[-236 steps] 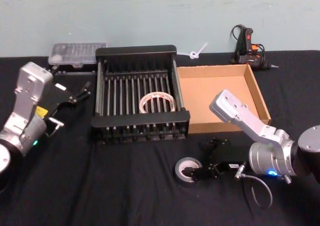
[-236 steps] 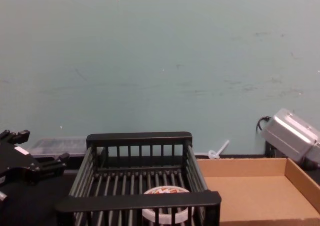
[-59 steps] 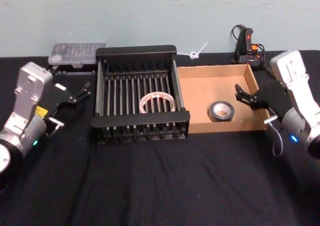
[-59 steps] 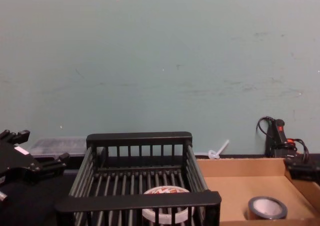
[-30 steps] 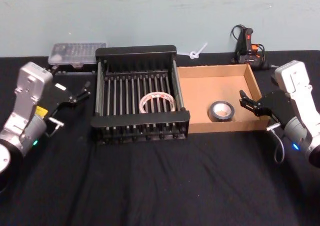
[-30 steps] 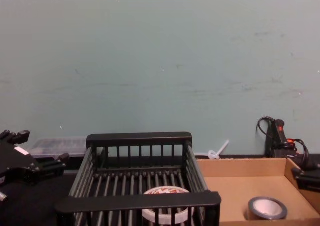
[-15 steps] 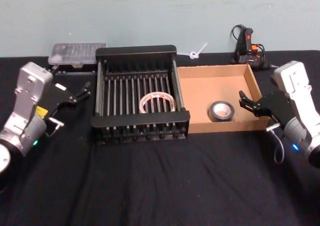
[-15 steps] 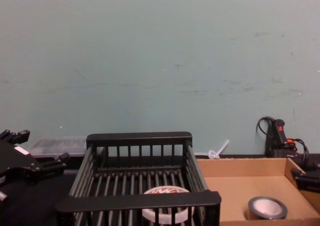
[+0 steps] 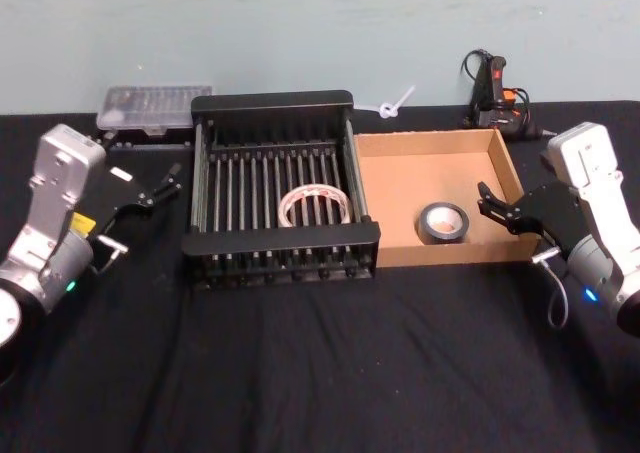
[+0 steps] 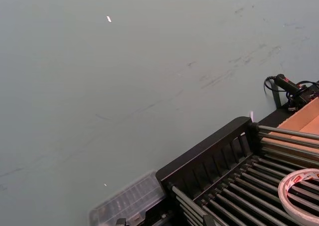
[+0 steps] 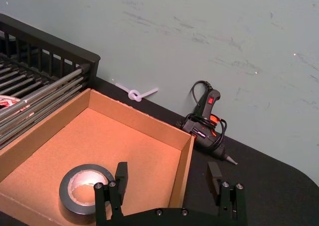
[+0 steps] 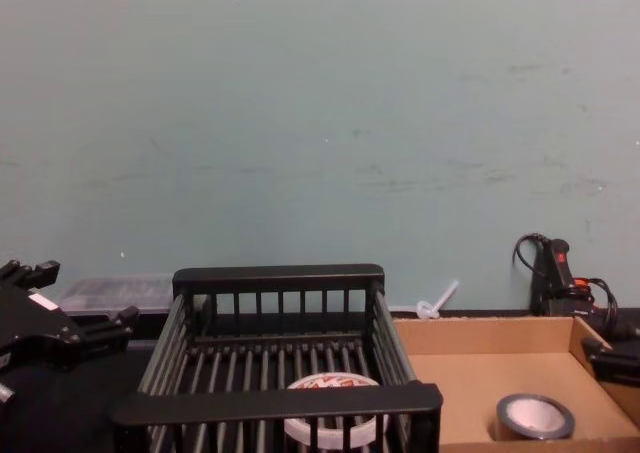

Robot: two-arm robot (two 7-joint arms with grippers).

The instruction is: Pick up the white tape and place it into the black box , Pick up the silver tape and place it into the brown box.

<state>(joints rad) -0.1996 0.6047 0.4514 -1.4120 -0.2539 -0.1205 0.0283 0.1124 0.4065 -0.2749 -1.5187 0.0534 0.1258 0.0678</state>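
We take the black box (image 9: 280,188) as our reference. The white tape (image 9: 314,205) lies flat on its slatted floor, a bit toward the side facing the brown box (image 9: 400,178) and nearer the front rim than the back. In the chest view we see that ring (image 12: 332,423) low behind the front rim bar, red print showing on its core. In the left wrist view part of the ring (image 10: 301,191) rests on the slats.

The brown box sits right up against the black box on the robot's right; their walls look touching or nearly so. The silver tape (image 9: 441,223) lies flat on the cardboard floor, in the front half of the brown box, roughly midway between its two side walls. In the right wrist view we see the roll (image 11: 87,188) flat, hole up, clear of the cardboard walls.

The right gripper (image 9: 499,209) is at the far wall of the brown box, on the side away from the black box. Its fingers are spread and hold nothing. In the right wrist view the two fingers (image 11: 121,173) straddle that cardboard wall, one inside the box near the roll and one outside. They are not touching the roll.

The left gripper (image 9: 160,185) is parked over the table on the black box's left, just beside its side wall, fingers spread, nothing between them.

Behind the black box, toward the left, is a clear plastic case (image 9: 155,106). Behind the brown box, a glue gun (image 9: 494,93) and a white zip tie (image 9: 392,104).
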